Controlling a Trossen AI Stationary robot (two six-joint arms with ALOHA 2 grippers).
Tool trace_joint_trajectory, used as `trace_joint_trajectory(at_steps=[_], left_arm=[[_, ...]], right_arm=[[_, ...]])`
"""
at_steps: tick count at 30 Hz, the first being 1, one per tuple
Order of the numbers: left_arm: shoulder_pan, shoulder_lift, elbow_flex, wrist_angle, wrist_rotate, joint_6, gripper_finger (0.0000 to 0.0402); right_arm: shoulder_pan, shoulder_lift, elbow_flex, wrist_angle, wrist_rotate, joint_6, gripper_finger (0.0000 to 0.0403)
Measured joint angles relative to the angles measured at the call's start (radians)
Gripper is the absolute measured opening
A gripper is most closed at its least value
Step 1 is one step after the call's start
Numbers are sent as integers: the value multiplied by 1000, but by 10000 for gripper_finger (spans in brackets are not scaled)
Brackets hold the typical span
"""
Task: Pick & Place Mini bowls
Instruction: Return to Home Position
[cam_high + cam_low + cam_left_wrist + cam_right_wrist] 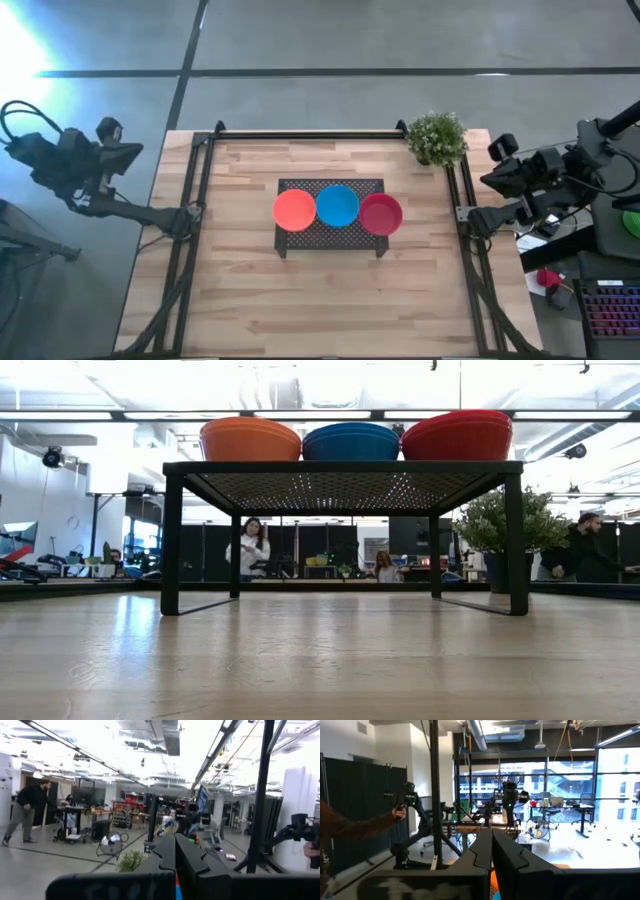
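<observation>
Three mini bowls stand in a row on their bases on the dark mesh rack [330,240] at the table's middle: orange [294,210], blue [337,205] and red [380,214]. The low view shows them side by side on the rack top [343,468]: orange [250,438], blue [351,441], red [457,435]. My left gripper [130,152] hangs off the table's left edge, raised, with its fingers [175,836] shut on nothing. My right gripper [492,180] waits at the right edge, fingers [491,831] shut and holding nothing. Both grippers are far from the bowls.
A small green potted plant [437,137] stands at the far right corner of the table. Bare wood lies all around the rack. A dark frame [190,215] runs along the table's left, far and right sides. People stand in the room beyond; a sleeved hand [395,812] shows beside the left arm.
</observation>
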Motion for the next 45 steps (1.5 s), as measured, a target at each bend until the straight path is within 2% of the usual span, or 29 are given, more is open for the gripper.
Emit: trace_joint_trajectory(at_steps=[12, 20, 31, 39, 45], left_arm=[[0, -125, -55, -13, 4, 1, 0], [0, -139, -68, -18, 15, 4, 0], [0, -140, -119, -15, 22, 14, 0], [0, -142, -261, 55, 23, 16, 0], [0, -143, -374, 136, 23, 20, 0]], right_arm=[[0, -170, -98, 12, 32, 3, 8], [0, -278, -149, 12, 51, -14, 8], [0, -280, -181, 4, 51, -45, 8], [-1, -280, -303, 36, 74, -25, 8], [0, -281, -418, 144, 74, -20, 8]])
